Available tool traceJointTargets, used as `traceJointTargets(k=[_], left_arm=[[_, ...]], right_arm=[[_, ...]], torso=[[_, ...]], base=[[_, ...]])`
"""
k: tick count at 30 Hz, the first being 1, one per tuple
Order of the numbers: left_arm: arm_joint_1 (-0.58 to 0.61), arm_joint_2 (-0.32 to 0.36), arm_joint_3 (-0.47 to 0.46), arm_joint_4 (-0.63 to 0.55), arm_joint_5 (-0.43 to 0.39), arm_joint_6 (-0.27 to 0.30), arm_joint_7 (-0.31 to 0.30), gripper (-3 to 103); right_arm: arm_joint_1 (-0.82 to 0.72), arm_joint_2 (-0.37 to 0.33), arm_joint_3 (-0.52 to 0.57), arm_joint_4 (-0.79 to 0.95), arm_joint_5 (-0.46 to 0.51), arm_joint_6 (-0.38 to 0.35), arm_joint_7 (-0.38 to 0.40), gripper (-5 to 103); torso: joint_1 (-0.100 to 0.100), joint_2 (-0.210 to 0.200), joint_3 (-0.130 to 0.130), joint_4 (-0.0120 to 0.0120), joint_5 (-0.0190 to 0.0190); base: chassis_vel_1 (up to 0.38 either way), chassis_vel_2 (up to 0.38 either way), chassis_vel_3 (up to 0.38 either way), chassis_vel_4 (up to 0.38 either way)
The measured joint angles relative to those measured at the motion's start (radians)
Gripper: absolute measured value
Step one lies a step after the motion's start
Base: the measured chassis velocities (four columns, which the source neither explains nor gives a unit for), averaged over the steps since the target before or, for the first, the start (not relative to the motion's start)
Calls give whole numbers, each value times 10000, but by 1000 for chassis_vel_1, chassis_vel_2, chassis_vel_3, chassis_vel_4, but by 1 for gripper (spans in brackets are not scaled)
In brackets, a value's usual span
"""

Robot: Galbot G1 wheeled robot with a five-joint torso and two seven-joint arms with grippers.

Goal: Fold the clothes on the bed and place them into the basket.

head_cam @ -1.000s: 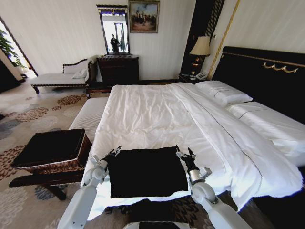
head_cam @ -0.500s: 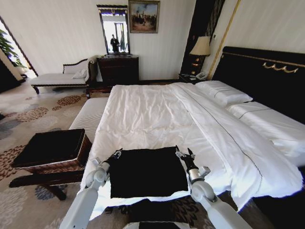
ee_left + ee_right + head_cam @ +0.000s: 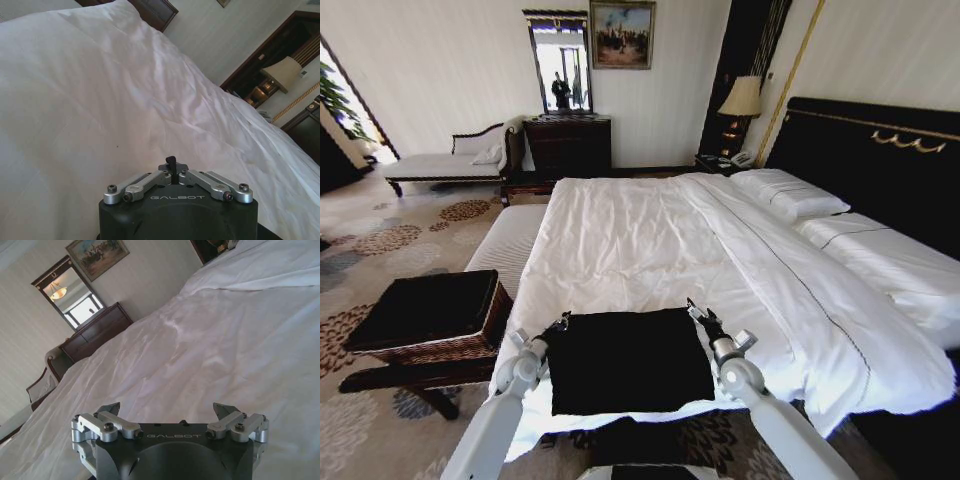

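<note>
The clothes, a black T-shirt (image 3: 625, 360) folded into a flat rectangle, lie on the white duvet at the near end of the bed (image 3: 640, 240). My left gripper (image 3: 558, 324) rests at the shirt's far left corner. In the left wrist view the left gripper (image 3: 171, 161) is shut, its fingers meeting over white duvet (image 3: 100, 100) with a bit of black fabric pinched between them. My right gripper (image 3: 700, 314) sits at the shirt's far right corner. In the right wrist view the right gripper (image 3: 166, 410) stands open and empty. The brown wicker basket (image 3: 470, 345) with black lining stands left of the bed.
A pale striped bench (image 3: 505, 240) lines the bed's left side, beyond the basket. White pillows (image 3: 790, 195) and the black headboard (image 3: 880, 160) are at the right. A dark dresser (image 3: 568, 145) and a chaise (image 3: 440, 165) stand by the far wall, with patterned carpet between.
The right gripper has edged slightly farther up the bed along the shirt's corner. The left gripper has drawn back a little toward me. The shirt lies as before.
</note>
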Motion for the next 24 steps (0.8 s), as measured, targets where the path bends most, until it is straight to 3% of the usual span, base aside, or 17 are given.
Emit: traceJointTargets(k=[8, 24], left_arm=[[63, 42, -63, -126, -92, -35, 0, 1], [79, 146, -288, -106, -231, -58, -18, 1]], right_arm=[[110, 161, -21, -727, 159, -530, -154, 100], [1036, 178, -454, -2012, 99, -314, -880, 100]], torso=[[0, 0, 0, -2, 1], [0, -1, 0, -2, 0]], base=[[0, 0, 0, 0], [0, 0, 0, 0]])
